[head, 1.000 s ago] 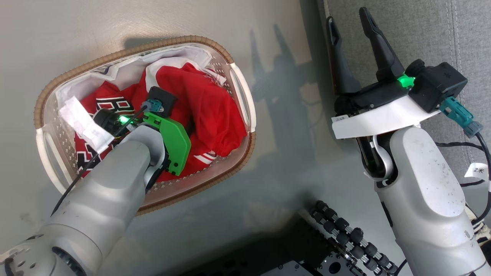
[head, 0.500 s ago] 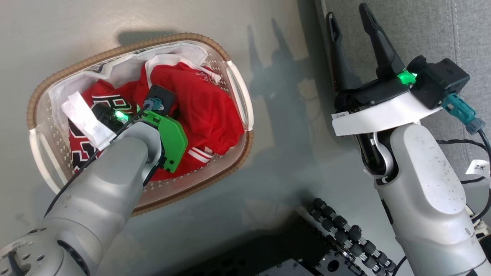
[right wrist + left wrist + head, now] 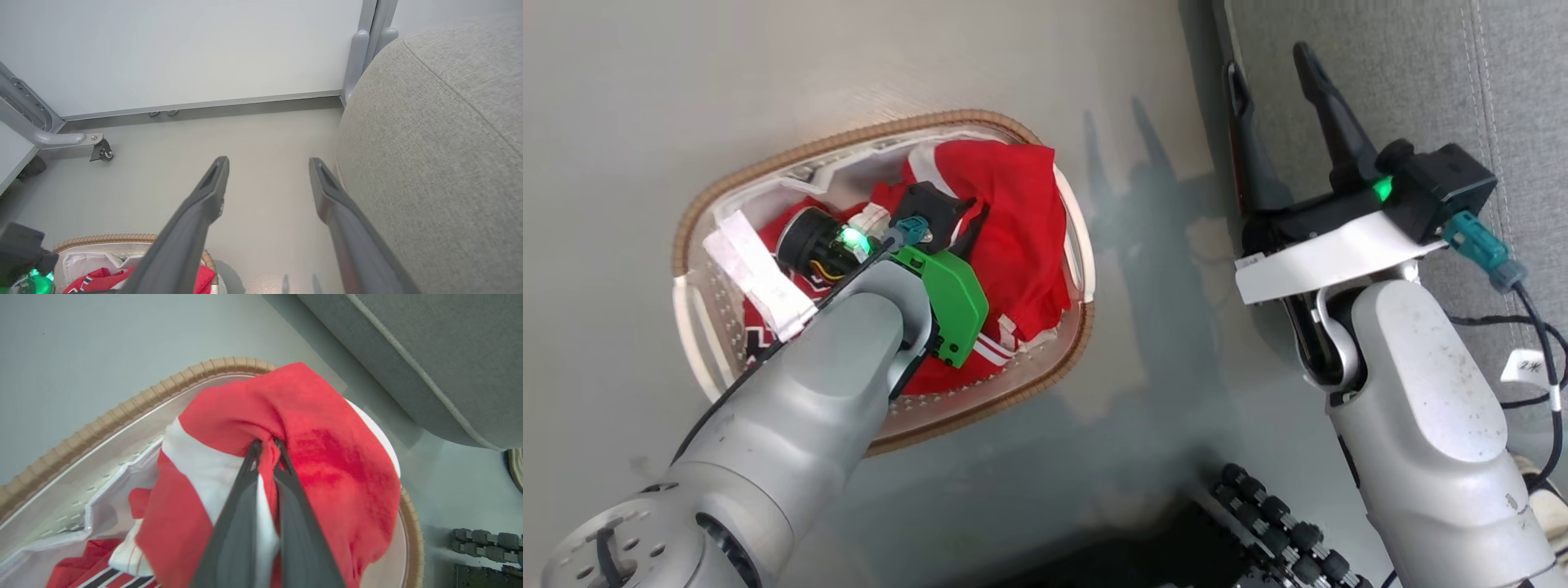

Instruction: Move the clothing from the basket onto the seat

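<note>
Your left gripper (image 3: 267, 447) is clenched on a fold of the red shorts (image 3: 327, 457): in the left wrist view its two dark fingers press close together with red and white cloth pinched between the tips. The shorts (image 3: 1021, 212) are bunched high inside the oval laundry basket (image 3: 980, 408), and their fabric spills over the side of the basket nearest the seat. Beneath them, toward the other end of the basket, lies the red jersey (image 3: 756, 336) with black and white lettering, resting on a thin white liner sheet (image 3: 61, 543). Both garments are in the basket, which stands on the pale floor (image 3: 849, 65). The grey fabric seat (image 3: 1380, 73) is to the right of the basket, apart from it, with bare floor between them. Your right gripper (image 3: 1270, 64) is released, its fingers spread wide with nothing between them, and it hangs over the near edge of the seat (image 3: 441, 143).
</note>
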{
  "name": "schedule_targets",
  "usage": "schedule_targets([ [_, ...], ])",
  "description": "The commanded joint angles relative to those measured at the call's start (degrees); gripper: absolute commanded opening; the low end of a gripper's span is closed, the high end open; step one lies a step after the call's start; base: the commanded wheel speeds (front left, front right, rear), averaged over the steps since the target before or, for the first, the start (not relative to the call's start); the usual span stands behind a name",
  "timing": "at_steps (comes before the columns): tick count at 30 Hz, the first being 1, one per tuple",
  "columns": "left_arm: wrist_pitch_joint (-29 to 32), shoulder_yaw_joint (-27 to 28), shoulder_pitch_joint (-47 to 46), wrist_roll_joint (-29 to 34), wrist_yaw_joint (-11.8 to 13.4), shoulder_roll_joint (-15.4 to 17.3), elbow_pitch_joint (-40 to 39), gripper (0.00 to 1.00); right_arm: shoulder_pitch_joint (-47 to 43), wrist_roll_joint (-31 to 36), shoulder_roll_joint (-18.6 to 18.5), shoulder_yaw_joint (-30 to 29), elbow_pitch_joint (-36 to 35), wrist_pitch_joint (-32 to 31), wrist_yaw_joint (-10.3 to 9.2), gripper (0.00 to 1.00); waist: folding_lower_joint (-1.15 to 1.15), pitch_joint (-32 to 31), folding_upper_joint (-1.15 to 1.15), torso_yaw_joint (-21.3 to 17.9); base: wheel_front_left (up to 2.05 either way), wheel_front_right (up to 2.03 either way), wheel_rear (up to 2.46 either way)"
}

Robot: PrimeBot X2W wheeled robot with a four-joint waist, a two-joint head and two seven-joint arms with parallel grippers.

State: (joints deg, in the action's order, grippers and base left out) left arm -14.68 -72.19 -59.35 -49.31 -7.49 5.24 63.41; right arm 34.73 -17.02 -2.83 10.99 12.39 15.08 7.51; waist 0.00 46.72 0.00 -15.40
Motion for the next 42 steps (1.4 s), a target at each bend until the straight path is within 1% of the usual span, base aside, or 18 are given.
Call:
schedule_targets([
  [1,-0.4,0.4,1.3,-0.3,0.0,-0.3,-0.4,0.0,-1.2,0.7,-0.2,-0.4,0.5,0.1,-0.04,1.0,0.0,-5.0,0.0,3.1,0.0,0.0,0.0],
  [3,-0.6,1.1,1.9,-0.5,0.0,-0.5,-1.0,0.0,-2.0,1.3,-0.2,-0.7,1.1,0.1,-0.04,1.0,0.0,-6.7,0.0,3.9,0.0,0.0,0.0],
  [6,-0.6,3.8,2.7,0.3,0.0,-0.3,-3.3,0.0,-3.2,2.3,-0.3,-1.3,1.8,0.1,-0.04,1.0,0.0,-9.3,0.0,5.4,0.0,0.0,0.0],
  [10,-0.5,9.4,5.4,2.4,0.9,0.4,-7.4,0.0,-5.0,3.7,-0.3,-1.8,2.6,0.1,-0.05,1.0,0.0,-13.0,0.0,7.4,0.0,0.0,0.0],
  [15,-0.5,17.7,10.9,7.9,2.4,0.9,-14.8,0.0,-7.8,5.3,-0.3,-2.6,3.5,0.1,-0.05,1.0,0.0,-17.6,0.0,10.0,0.0,0.0,0.0],
  [18,-0.5,22.4,14.3,11.0,2.5,0.9,-18.7,0.0,-9.4,5.6,-0.3,-2.9,3.8,0.1,-0.05,1.0,0.0,-20.1,0.0,11.0,0.0,0.0,0.0],
  [23,-0.5,29.3,20.0,16.2,1.6,0.2,-23.7,0.0,-12.2,5.6,-0.3,-3.0,4.2,0.1,-0.04,1.0,0.0,-24.2,0.0,12.6,0.0,0.0,0.0],
  [32,-0.5,37.5,26.1,21.6,0.3,-1.3,-29.3,0.0,-16.8,5.5,-0.3,-3.7,5.1,0.1,-0.05,1.0,0.0,-30.6,0.0,15.2,0.0,0.0,0.0],
  [42,-0.5,43.6,29.2,24.2,0.0,-2.1,-36.9,0.0,-22.1,5.7,-0.3,-3.6,6.0,0.1,-0.05,1.0,0.0,-37.1,0.0,15.7,0.0,0.0,0.0],
])
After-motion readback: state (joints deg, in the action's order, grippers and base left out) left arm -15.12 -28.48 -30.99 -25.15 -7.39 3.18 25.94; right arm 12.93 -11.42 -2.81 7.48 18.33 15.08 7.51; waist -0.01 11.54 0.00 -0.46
